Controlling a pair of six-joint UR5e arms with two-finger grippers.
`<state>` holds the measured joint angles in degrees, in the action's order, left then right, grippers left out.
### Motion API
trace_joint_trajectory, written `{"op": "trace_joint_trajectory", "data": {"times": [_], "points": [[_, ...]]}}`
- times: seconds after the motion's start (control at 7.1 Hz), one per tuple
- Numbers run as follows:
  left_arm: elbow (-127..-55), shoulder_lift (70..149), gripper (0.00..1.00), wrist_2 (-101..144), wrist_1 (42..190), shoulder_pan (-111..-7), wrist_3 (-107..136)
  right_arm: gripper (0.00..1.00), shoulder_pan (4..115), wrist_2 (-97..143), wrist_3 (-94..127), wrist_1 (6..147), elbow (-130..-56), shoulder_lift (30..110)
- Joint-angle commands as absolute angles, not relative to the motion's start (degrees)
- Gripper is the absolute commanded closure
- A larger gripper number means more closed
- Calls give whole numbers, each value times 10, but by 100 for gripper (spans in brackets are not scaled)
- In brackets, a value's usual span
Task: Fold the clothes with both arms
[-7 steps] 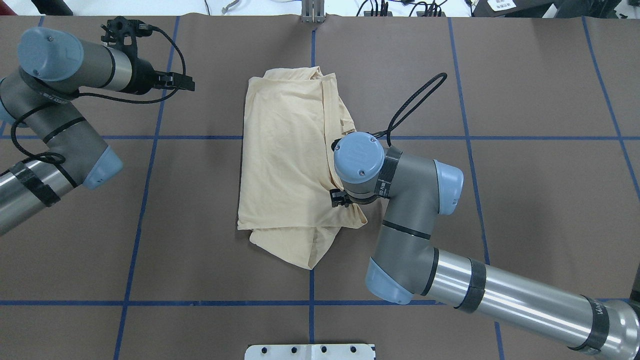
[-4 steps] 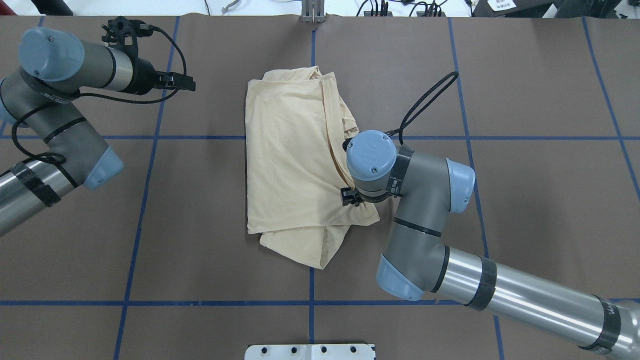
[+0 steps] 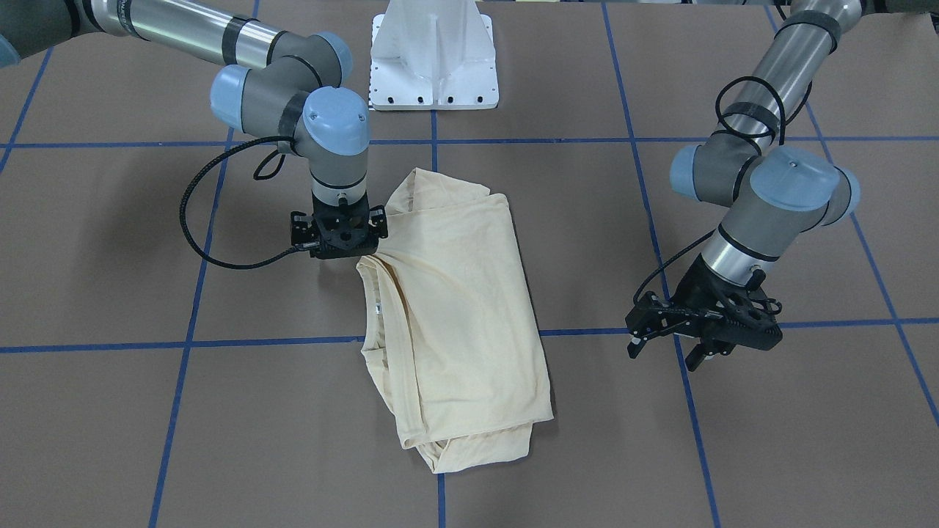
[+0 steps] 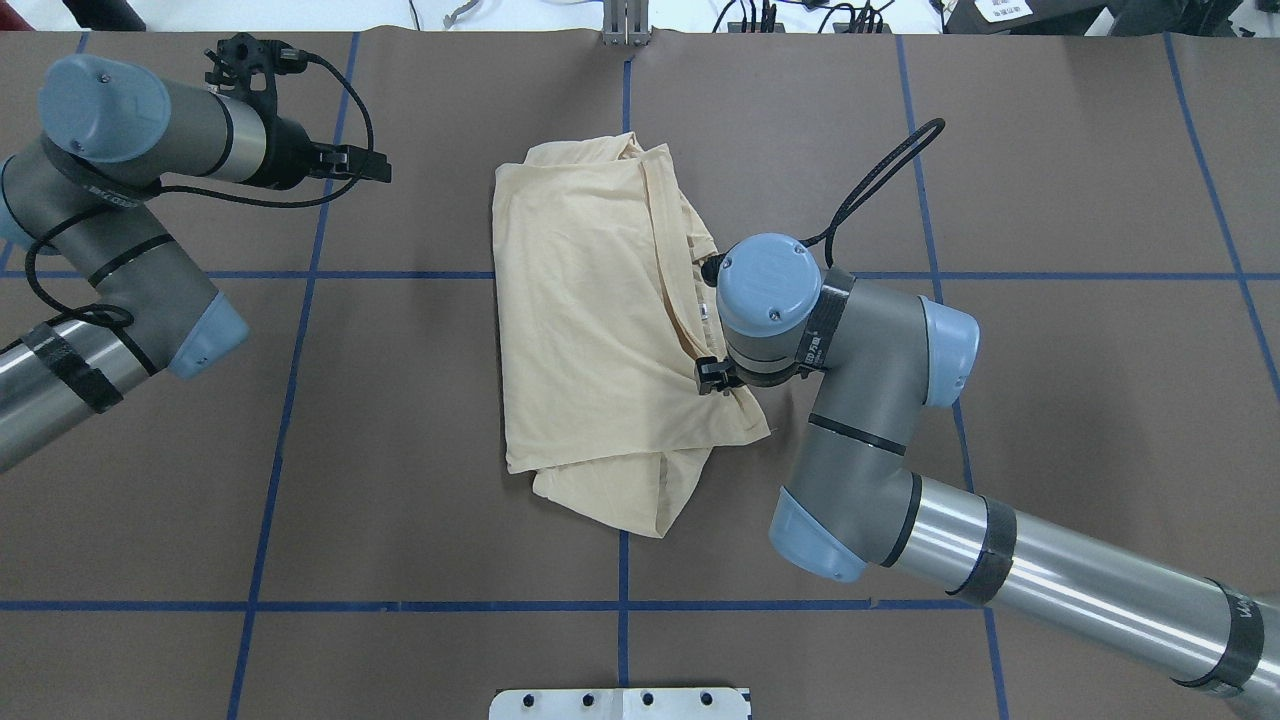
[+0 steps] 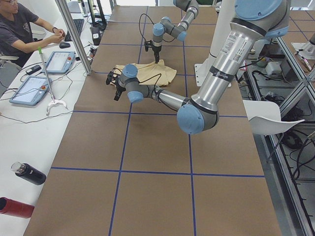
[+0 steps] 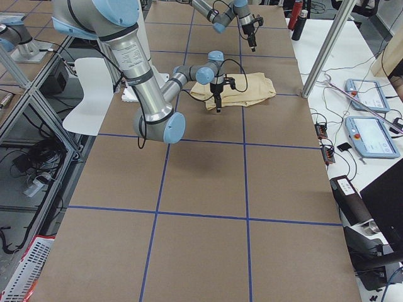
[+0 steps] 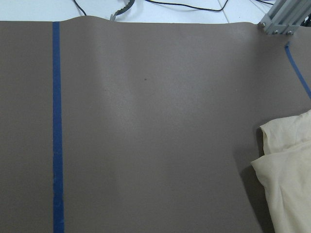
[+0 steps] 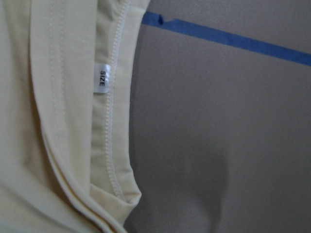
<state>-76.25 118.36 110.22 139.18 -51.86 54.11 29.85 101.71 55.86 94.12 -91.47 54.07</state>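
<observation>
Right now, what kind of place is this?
Probably a robotics lab: a left arm and right arm at a T-shirt on a table gridded with blue tape, with an operator beside control tablets.

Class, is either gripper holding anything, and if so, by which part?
The right gripper holds nothing, open at the T-shirt's edge beside the neckline; the left gripper holds nothing.

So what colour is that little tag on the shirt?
White, with dark SIZE lettering: the tag inside the shirt collar, clearest in the right wrist view.
</observation>
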Motion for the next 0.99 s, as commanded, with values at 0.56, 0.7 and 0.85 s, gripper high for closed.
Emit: {"op": "trace_joint_trajectory", "data": {"times": [0.56,0.7,0.85], "points": [[-747,1182,0,1102,1395,-519,536,0,330,1008,487,822,-879,511],[-744,1182,0,1101,1396,-518,536,0,330,991,476,796,-859,498],[-741,1183,0,1101,1396,-518,537,4,330,967,476,773,-820,473]]}}
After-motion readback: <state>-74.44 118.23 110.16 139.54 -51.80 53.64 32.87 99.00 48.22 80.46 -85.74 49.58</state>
